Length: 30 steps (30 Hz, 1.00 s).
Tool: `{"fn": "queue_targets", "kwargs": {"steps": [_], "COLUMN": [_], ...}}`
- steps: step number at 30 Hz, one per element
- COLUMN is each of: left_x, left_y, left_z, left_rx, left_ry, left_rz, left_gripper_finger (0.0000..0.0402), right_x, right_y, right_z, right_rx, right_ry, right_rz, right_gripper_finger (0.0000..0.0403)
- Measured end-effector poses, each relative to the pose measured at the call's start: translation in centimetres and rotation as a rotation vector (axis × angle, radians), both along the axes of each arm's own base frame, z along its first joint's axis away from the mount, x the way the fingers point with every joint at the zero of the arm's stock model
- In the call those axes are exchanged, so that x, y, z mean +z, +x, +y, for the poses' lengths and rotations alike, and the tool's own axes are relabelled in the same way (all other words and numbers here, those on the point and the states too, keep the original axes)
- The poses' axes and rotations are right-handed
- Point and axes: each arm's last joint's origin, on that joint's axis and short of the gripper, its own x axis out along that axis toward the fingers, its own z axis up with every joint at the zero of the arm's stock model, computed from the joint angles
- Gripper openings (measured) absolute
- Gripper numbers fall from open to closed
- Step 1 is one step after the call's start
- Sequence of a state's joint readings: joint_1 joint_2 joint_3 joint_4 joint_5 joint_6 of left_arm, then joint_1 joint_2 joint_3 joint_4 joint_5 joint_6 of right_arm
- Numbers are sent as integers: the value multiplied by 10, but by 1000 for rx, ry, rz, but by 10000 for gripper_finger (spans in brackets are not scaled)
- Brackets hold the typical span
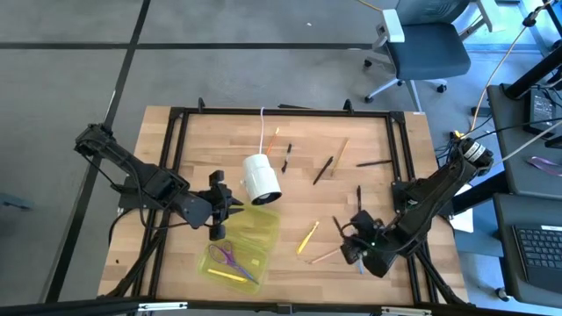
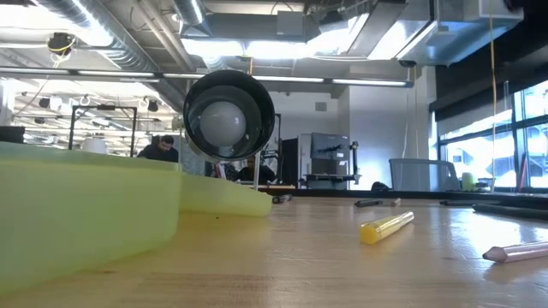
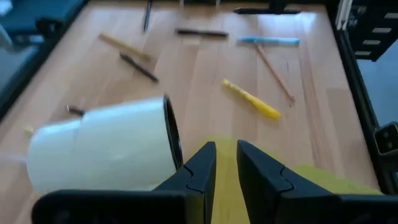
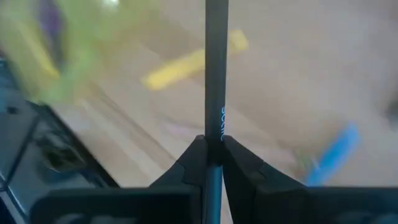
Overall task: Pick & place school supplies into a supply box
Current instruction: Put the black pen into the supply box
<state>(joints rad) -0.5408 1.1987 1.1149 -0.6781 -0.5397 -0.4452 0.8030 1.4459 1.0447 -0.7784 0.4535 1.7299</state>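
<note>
**Right tool carrying a dark pen while the left tool waits at the box lid**

The right tool [image 4: 213, 155] is clenching a thin dark pen [image 4: 216, 74], which is sticking straight out ahead of its fingertips. Ahead of it and to one side, a yellow pen [image 4: 189, 62] is lying on the worktop [image 1: 369, 193]; a blue pen [image 4: 333, 155] is lying off to its other side. The supply box [image 1: 241, 246] is sitting well apart from this tool, with purple-handled scissors [image 1: 230, 259] already lying inside.

The left tool [image 3: 225, 165] is hovering with its fingers slightly parted over the box's yellow-green lid, holding nothing visible. A white lamp head is held up above the table just beside it.

Risks, as I judge them: the pen is being pinched near one end, so it could be pivoting or slipping during the carry. Its long free end could be catching the box wall or the left tool on approach.

Small blue lettering is running along the held pen, but it is too blurred to read.
</note>
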Motion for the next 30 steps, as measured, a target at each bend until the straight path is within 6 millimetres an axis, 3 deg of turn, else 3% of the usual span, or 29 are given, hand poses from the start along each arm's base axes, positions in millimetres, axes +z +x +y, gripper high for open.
{"fn": "queue_targets", "kwargs": {"steps": [3,9,13,21,30], "left_x": [4,13,8,-11,-7], "left_y": [9,41,64,98,118], "left_z": [-4,-12,-14,-6,1], "left_rx": [-16,-176,-222,-150,-213], "left_ry": [2,-178,-209,-266,-330], "left_rz": [-73,-249,-319,-361,-517], "left_gripper_finger": [60,89,116,157,162], "right_x": [13,39,56,68,67], "right_y": [17,54,71,76,76], "right_z": [-1,-8,-14,-14,-13], "right_rx": [61,210,286,385,416], "right_ry": [-93,-326,-456,-573,-590], "right_rz": [-160,-458,-595,-683,-677], "right_gripper_finger": [39,39,39,38,39]}}
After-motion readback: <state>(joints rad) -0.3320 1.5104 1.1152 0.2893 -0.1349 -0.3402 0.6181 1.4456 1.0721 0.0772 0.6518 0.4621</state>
